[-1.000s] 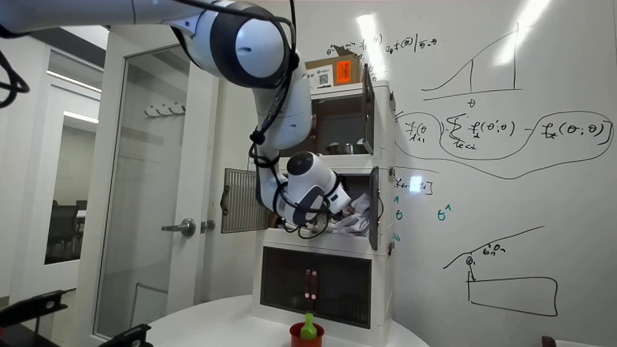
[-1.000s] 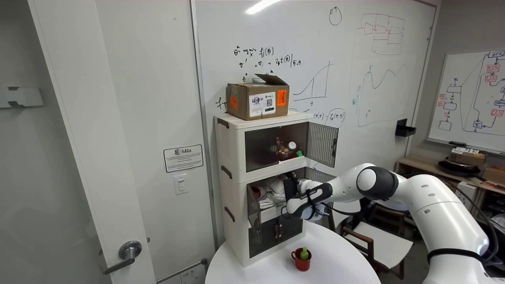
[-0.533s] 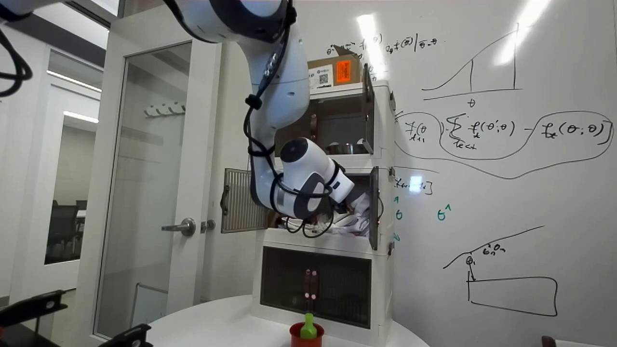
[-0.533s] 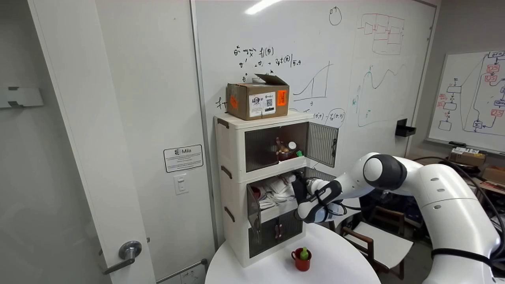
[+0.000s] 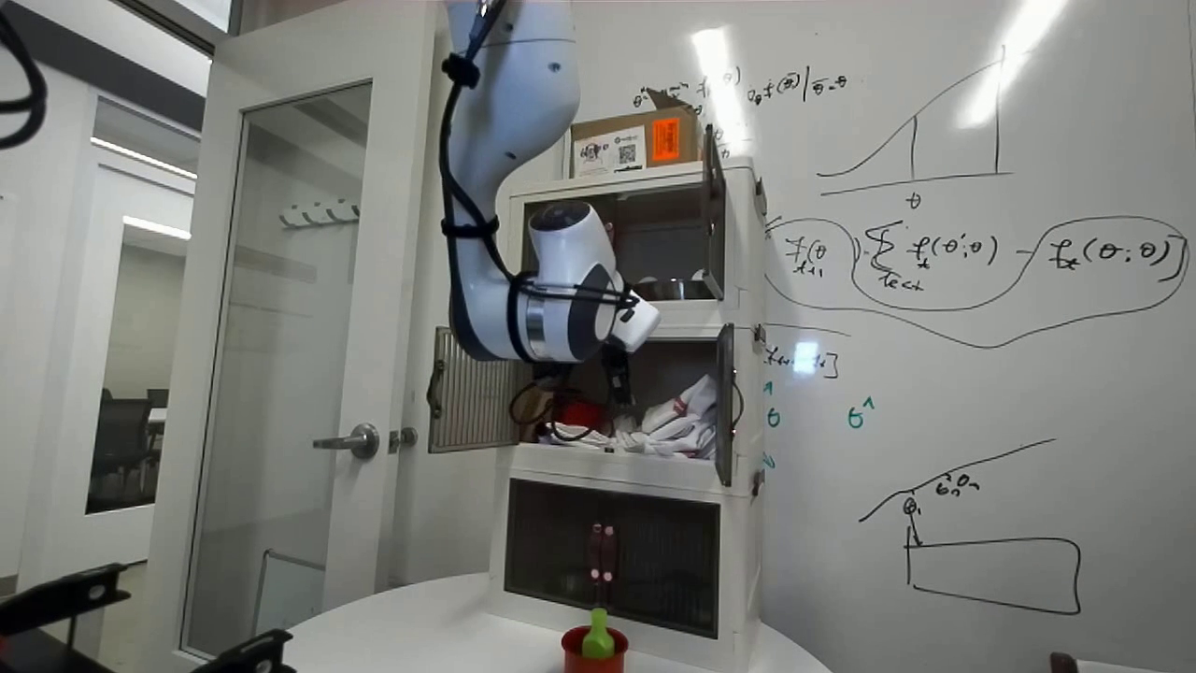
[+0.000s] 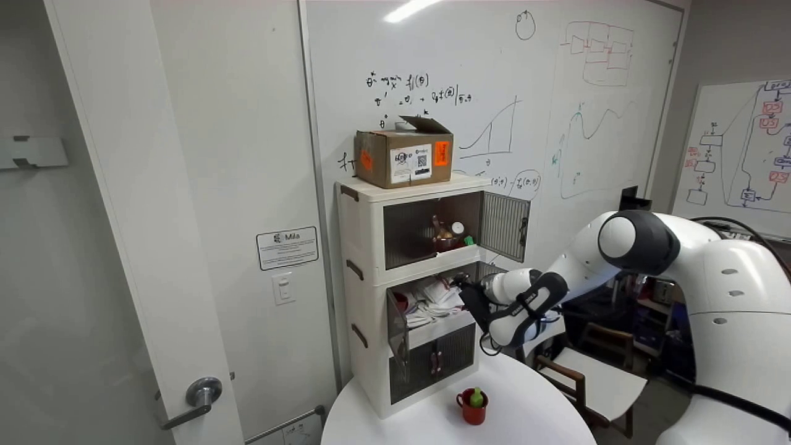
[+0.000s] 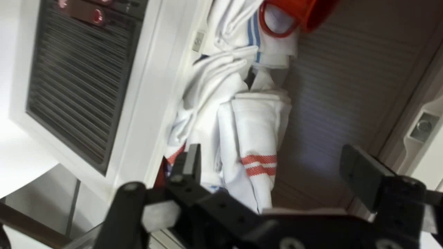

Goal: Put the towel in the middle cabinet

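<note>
Whiteboard (image 6: 507,80) behind, the towel (image 7: 258,138) runs lengthwise down the wrist view, tool (image 7: 272,159) spread wide.

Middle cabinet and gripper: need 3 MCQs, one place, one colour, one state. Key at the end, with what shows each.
1. Where do the white towels lie?
A) on the table
B) in the bottom cabinet
C) in the middle cabinet

2. In the wrist view, what colour are the stripes on the central towel?
A) green
B) red
C) yellow

3. How does the gripper stand?
A) open
B) shut on a towel
C) shut on nothing

Key:
1 C: both exterior views show them inside it.
2 B: two red stripes cross it.
3 A: its fingers stand wide apart in the wrist view.
</note>
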{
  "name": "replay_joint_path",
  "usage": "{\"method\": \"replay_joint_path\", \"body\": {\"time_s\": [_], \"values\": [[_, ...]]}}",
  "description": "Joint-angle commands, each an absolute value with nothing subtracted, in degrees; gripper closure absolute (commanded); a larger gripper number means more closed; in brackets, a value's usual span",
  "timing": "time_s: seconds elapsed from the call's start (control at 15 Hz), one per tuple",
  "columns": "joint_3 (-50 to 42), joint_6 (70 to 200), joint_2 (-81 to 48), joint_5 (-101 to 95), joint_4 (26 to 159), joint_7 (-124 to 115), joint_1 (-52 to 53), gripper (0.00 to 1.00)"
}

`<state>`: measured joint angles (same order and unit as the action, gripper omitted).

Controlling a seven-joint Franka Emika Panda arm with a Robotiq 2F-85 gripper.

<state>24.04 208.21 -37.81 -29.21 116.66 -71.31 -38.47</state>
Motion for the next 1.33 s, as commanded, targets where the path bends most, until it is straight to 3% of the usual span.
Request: {"method": "replay_joint_path", "body": {"time_s": [0.0,0.33,1.27], "values": [[24.53,196.01,-30.23,-32.05,120.90,-71.44,-40.46,0.00],[20.02,184.75,-20.26,-32.39,124.49,-67.70,-36.73,0.00],[44.14,160.96,-12.48,-30.22,131.85,-34.51,-49.26,0.00]]}}
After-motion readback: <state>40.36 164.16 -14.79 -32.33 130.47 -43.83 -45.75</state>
